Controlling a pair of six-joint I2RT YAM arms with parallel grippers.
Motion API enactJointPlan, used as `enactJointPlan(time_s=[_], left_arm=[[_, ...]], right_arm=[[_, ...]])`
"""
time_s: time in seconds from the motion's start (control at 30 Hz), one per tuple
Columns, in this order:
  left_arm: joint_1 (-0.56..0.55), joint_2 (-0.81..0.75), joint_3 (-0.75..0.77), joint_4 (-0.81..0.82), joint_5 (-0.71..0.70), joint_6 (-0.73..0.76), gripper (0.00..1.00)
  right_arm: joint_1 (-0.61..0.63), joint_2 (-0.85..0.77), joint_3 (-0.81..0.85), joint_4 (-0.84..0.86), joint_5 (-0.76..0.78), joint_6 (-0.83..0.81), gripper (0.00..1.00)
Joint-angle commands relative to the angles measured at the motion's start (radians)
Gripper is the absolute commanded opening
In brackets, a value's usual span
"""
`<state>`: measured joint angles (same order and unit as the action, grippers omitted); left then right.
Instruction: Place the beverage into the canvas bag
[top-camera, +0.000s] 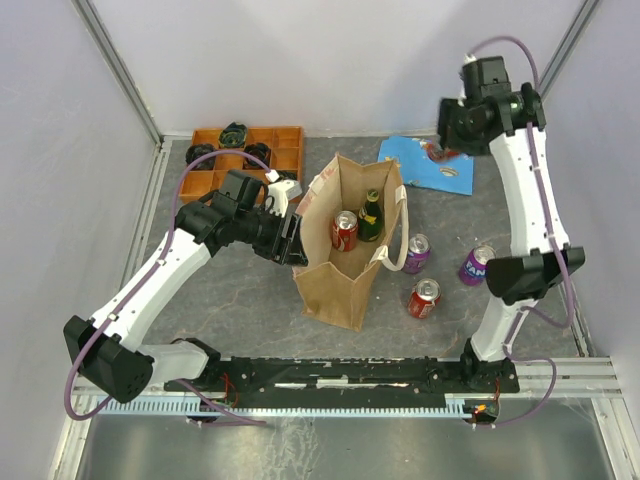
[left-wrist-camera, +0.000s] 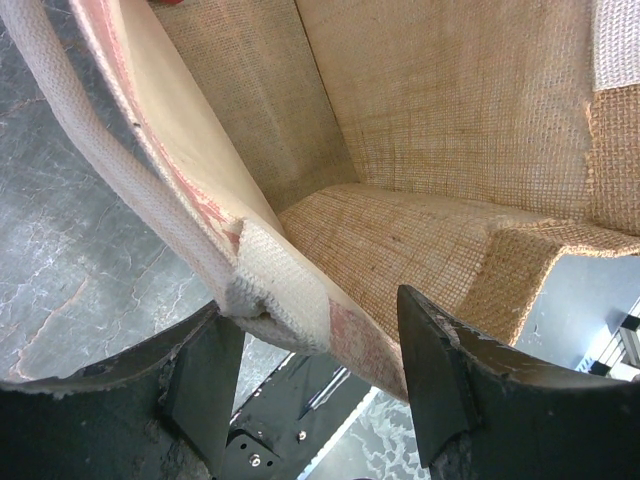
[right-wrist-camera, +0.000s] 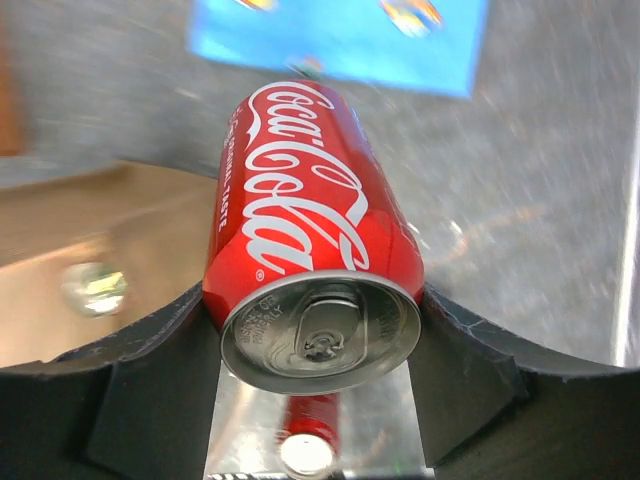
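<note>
Table (top-camera: 240, 300): grey, white walls behind.
Left gripper (left-wrist-camera: 315, 370): at bag (top-camera: 335, 285) rim, 9 o'clock; fingers spread astride it.
Right gripper (right-wrist-camera: 315, 330): raised at 1 o'clock, pinching Coke can (right-wrist-camera: 300, 220).
Bag: centre, upright; red can (top-camera: 343, 231), bottle (top-camera: 371, 215) inside.
Around: three cans (top-camera: 424, 298) at 3 o'clock; tray (top-camera: 285, 145) at 11.

A robotics lab test cell: a grey marbled tabletop (top-camera: 230, 300) is closed in at its far and side edges by plain pale wall panels (top-camera: 300, 60) set in bare aluminium frame posts (top-camera: 120, 70), with two white-and-black robot arms (top-camera: 150, 280) bolted to a black metal mounting rail (top-camera: 340, 370) along its near edge.
</note>
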<state>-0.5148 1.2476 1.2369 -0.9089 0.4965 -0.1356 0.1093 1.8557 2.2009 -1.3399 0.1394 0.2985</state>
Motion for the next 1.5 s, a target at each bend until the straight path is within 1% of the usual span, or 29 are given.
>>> enactJointPlan(time_s=[0.0,0.1,0.27,0.33,0.4,0.53,0.73,0.9,1.07,1.27,1.47], left_arm=[[-0.001,-0.014,0.035,0.047,-0.005,0.025,0.68],[-0.001,-0.013,0.035,0.047,-0.004,0.027,0.68],[-0.002,-0.011,0.033,0.043,-0.003,0.028,0.68],[-0.001,-0.011,0.032,0.042,-0.003,0.027,0.68],[-0.001,-0.009,0.031,0.042,0.000,0.027,0.68],[-0.001,-0.002,0.033,0.047,0.001,0.027,0.68],[0.000,-0.002,0.032,0.047,0.004,0.028,0.68],[-0.002,-0.004,0.032,0.047,0.005,0.034,0.68],[-0.001,-0.005,0.030,0.047,0.006,0.035,0.68],[-0.002,-0.006,0.026,0.047,0.004,0.034,0.68],[-0.001,0.002,0.034,0.050,0.005,0.033,0.68]], right_arm=[[0.197,-0.075,0.241,-0.054,-0.034,0.032,0.00],[0.323,-0.115,0.242,0.017,-0.048,0.055,0.00],[0.527,-0.090,0.302,-0.066,0.019,0.085,0.00],[0.596,-0.085,0.269,-0.094,0.054,0.093,0.00],[0.640,-0.085,0.165,-0.105,0.084,0.098,0.00],[0.653,-0.125,-0.085,0.006,0.068,0.118,0.00],[0.652,-0.087,-0.223,0.113,0.064,0.120,0.00],[0.650,-0.040,-0.276,0.158,0.071,0.108,0.00],[0.647,-0.016,-0.323,0.164,0.087,0.100,0.00],[0.642,-0.041,-0.355,0.168,0.089,0.099,0.00],[0.643,-0.120,-0.349,0.192,0.101,0.107,0.00]])
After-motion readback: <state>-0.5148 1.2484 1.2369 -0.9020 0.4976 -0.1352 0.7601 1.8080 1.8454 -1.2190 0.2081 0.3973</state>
